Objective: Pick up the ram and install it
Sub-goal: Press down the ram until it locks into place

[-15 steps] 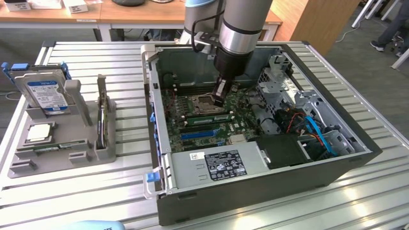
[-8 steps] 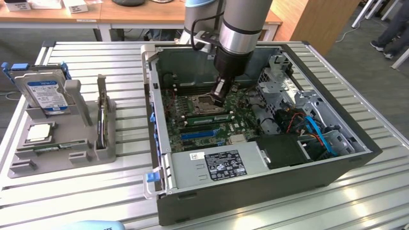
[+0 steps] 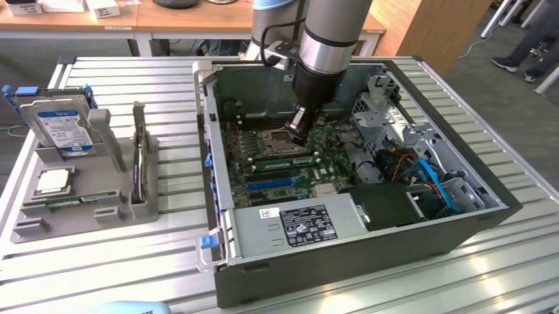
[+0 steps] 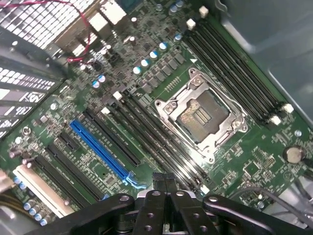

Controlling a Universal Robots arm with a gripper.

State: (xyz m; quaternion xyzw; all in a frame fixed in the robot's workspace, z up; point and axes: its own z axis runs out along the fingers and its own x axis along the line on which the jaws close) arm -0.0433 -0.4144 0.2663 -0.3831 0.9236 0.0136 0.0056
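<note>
End effector point(image 4: 164, 180): fully closed, nothing is held; the tip is just above the memory slots.
Ram point(image 3: 281, 159): apparently seated in a slot beside the processor socket point(image 4: 200, 115).
Handling: judged light, stiff, fragile; best gripped by the long edges.

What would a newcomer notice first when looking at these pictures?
First, the open computer case in the middle of the slatted table, with the arm reaching down into it so that the shut gripper hangs just over the motherboard, close to the empty processor socket. Next, the grey holder at the exterior view's left, where a hard drive with a blue-white label stands upright.
</note>
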